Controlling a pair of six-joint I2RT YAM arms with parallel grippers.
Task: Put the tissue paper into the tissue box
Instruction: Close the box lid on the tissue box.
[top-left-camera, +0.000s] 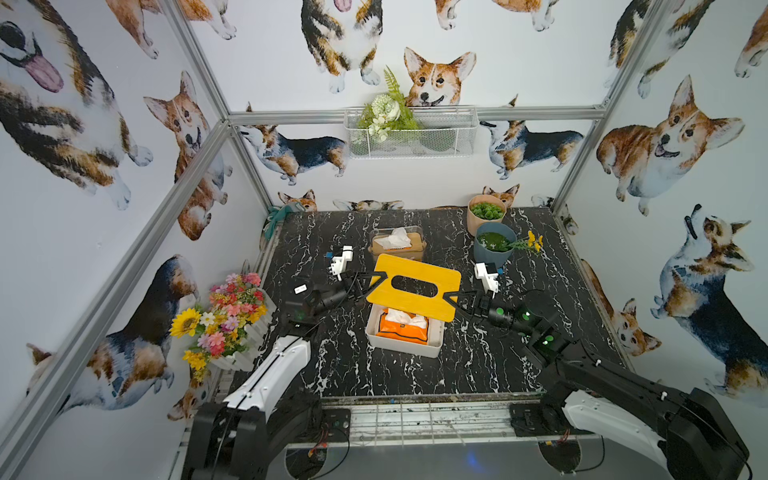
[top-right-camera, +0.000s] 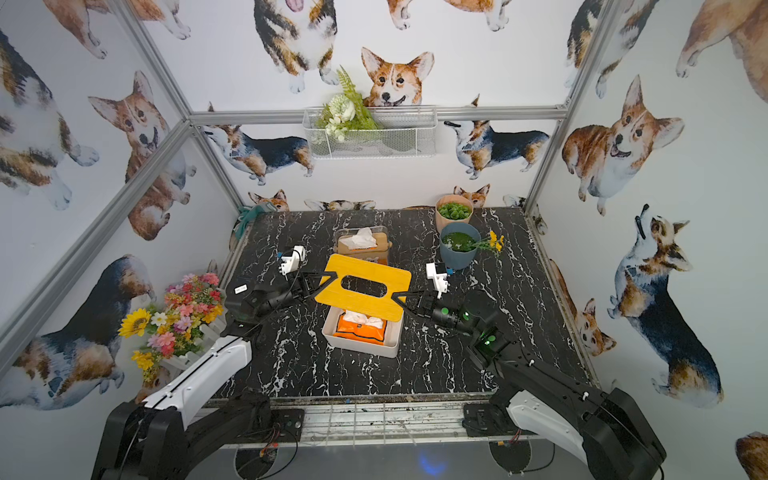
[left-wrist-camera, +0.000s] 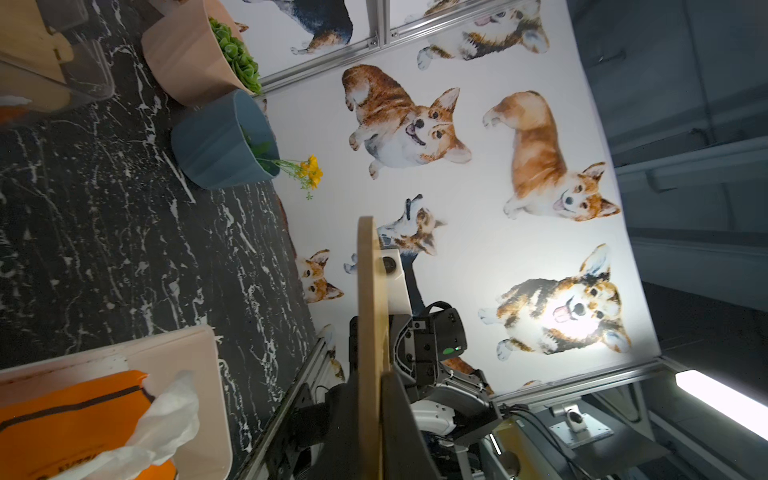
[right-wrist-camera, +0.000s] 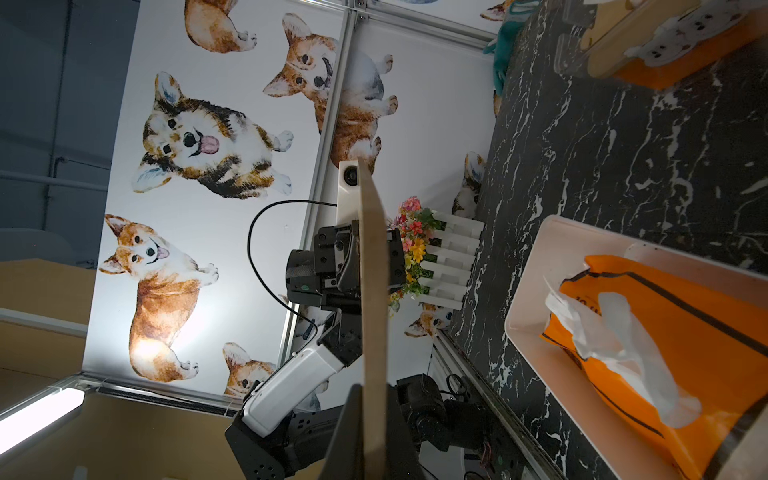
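A white tissue box (top-left-camera: 399, 351) (top-right-camera: 357, 347) stands open mid-table. Inside lies an orange tissue pack (top-left-camera: 401, 332) with white tissue paper (top-left-camera: 405, 318) sticking up from it. A yellow wooden lid (top-left-camera: 415, 307) (top-right-camera: 361, 307) with an oval slot hangs level well above the box. My left gripper (top-left-camera: 376, 279) (left-wrist-camera: 371, 386) is shut on the lid's left edge. My right gripper (top-left-camera: 451, 300) (right-wrist-camera: 376, 399) is shut on its right edge. Each wrist view shows the lid (left-wrist-camera: 370, 291) (right-wrist-camera: 372, 270) edge-on between the jaws, with the box (left-wrist-camera: 203, 353) (right-wrist-camera: 536, 270) and tissue paper (left-wrist-camera: 166, 419) (right-wrist-camera: 615, 332) off to one side.
A clear tissue box with a wooden lid (top-left-camera: 397, 243) stands behind the lid. A beige pot (top-left-camera: 486, 214) and a blue pot (top-left-camera: 494, 245) with yellow flowers are at the back right. A flower planter (top-left-camera: 228, 320) sits at the table's left edge. A wire basket (top-left-camera: 411, 131) hangs on the back wall.
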